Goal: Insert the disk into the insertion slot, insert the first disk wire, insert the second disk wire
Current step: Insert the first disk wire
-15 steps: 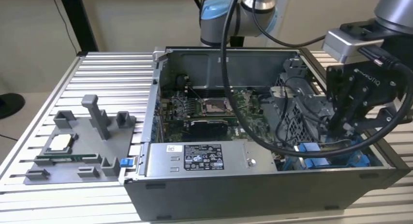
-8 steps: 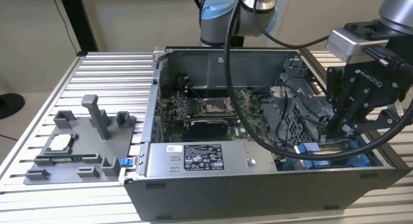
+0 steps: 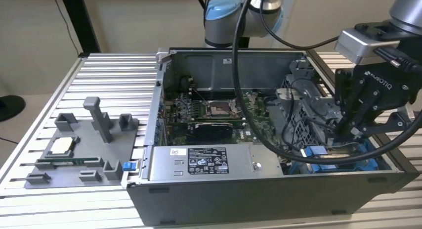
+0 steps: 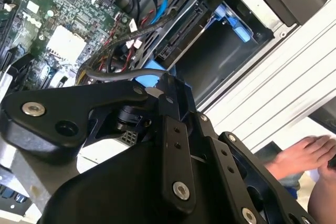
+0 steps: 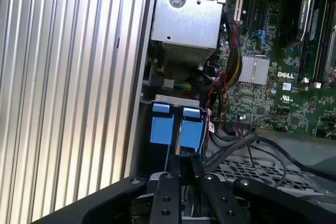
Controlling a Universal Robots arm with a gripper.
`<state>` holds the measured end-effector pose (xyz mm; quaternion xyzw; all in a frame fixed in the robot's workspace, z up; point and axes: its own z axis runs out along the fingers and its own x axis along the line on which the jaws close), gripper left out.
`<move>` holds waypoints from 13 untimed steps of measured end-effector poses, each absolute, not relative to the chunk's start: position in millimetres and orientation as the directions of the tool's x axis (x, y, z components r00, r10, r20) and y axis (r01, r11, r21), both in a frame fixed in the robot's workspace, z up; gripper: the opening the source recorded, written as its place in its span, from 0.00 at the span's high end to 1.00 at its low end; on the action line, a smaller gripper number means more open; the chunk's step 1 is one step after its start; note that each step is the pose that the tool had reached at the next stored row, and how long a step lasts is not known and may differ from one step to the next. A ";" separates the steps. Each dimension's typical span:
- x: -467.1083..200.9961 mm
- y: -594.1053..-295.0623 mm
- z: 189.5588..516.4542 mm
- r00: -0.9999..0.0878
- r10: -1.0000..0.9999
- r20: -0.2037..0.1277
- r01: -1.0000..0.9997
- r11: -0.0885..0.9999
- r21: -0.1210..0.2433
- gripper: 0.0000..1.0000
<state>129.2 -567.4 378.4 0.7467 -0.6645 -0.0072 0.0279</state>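
Tool: Your tool (image 3: 346, 135) hangs low in the corner of the computer case (image 3: 264, 202) at the exterior view's right. It stands steep, which lets it reach down between the case wall and the perforated cage (image 5: 247, 174).
Grip: In the first wrist view its fingers (image 5: 169, 198) are drawn almost together, with only a thin dark gap between them. You cannot tell whether anything is pinched there.
Disk: The disk (image 3: 317, 152) shows by its blue carrier. It stands on edge in the insertion slot (image 3: 370, 164), directly under the tool. By that, you can judge the seating step as done.
Blue tabs: Two blue tabs (image 5: 160, 124) sit side by side just ahead of the fingertips. They face the open side of the case, so they can be reached from above.
Wires: In the second wrist view a black cable (image 4: 118, 71) arcs right up to the fingertip area. Whether it touches them is unclear. The work in hand looks like the wiring, not the disk itself.
Case: It lies open side up on the table (image 3: 112, 75), so every part is approached from above.
Power-supply box: The labelled grey box (image 3: 204, 162) sits beside the bay, toward the exterior view's left. Do not take it for the disk.
Hand: A person's hand (image 4: 302, 156) rests beyond the table edge, well apart from the case.
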 end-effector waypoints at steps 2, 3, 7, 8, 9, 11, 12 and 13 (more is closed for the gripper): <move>132.1 -567.5 378.2 0.117 -0.993 0.026 -0.992 -0.115 0.055 1.00; 133.6 -567.5 378.2 0.117 -0.993 0.026 -0.992 -0.115 0.057 1.00; 140.8 -567.7 378.1 0.117 -0.993 0.025 -0.991 -0.115 0.062 1.00; 142.5 -567.8 378.1 0.117 -0.993 0.025 -0.991 -0.115 0.063 1.00; 144.3 -567.8 378.0 0.117 -0.993 0.025 -0.991 -0.115 0.064 1.00; 146.4 -567.8 378.1 0.117 -0.993 0.025 -0.991 -0.115 0.066 1.00; 146.9 -567.7 378.1 0.117 -0.993 0.025 -0.991 -0.115 0.066 1.00; 147.1 -567.7 378.1 0.117 -0.993 0.024 -0.991 -0.115 0.067 1.00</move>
